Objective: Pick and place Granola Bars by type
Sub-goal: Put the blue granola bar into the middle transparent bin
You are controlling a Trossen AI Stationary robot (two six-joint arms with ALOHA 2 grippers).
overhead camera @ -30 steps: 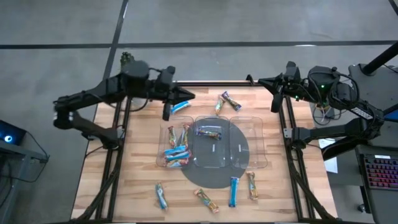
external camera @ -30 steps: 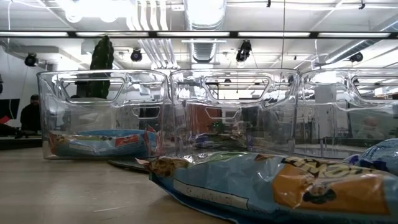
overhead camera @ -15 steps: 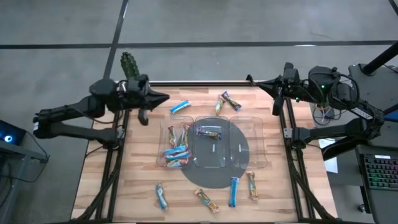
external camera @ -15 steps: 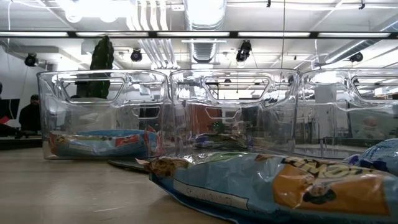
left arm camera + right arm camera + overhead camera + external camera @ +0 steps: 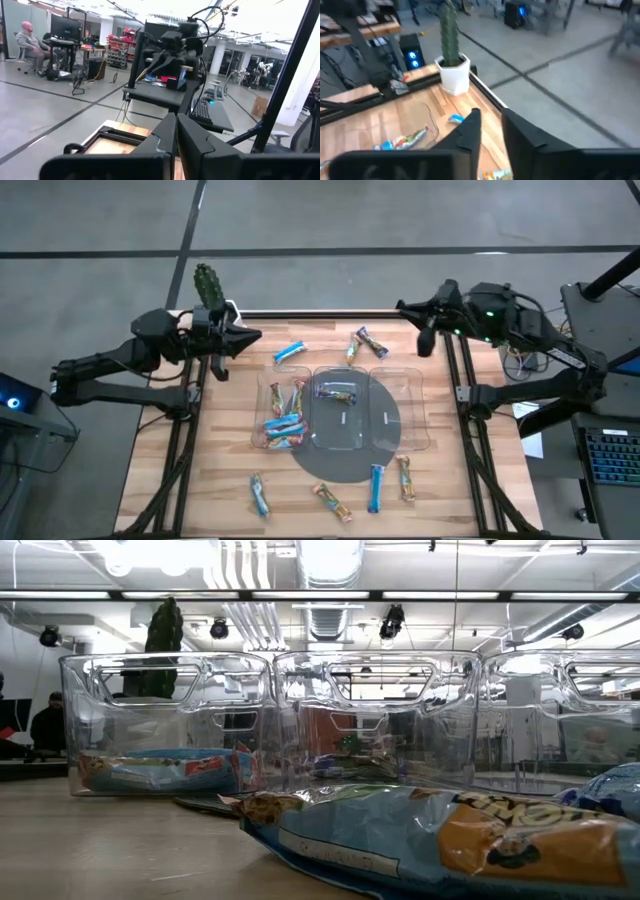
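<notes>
Granola bars lie scattered on the wooden table. A blue one (image 5: 290, 352) and two multicoloured ones (image 5: 363, 343) lie flat near the far edge. Several more (image 5: 331, 492) lie along the near edge. The clear tray (image 5: 410, 415) has several bars in its left compartment (image 5: 283, 418) and one bar (image 5: 337, 392) in the middle compartment. My left gripper (image 5: 254, 336) is shut and hovers over the far left corner, left of the blue bar. My right gripper (image 5: 404, 307) is slightly open and empty above the far edge, right of the multicoloured bars.
A cactus in a white pot (image 5: 207, 281) stands just beyond the far left corner, close to my left gripper. A dark round mat (image 5: 345, 465) lies under the tray. In the low view a bar (image 5: 430, 835) lies close in front of the tray (image 5: 270, 720).
My left gripper has drawn back from above the blue bar toward the far left corner, near the cactus. The blue bar has stayed where it lay. My right arm has swung a little toward the table's left along the far edge.
</notes>
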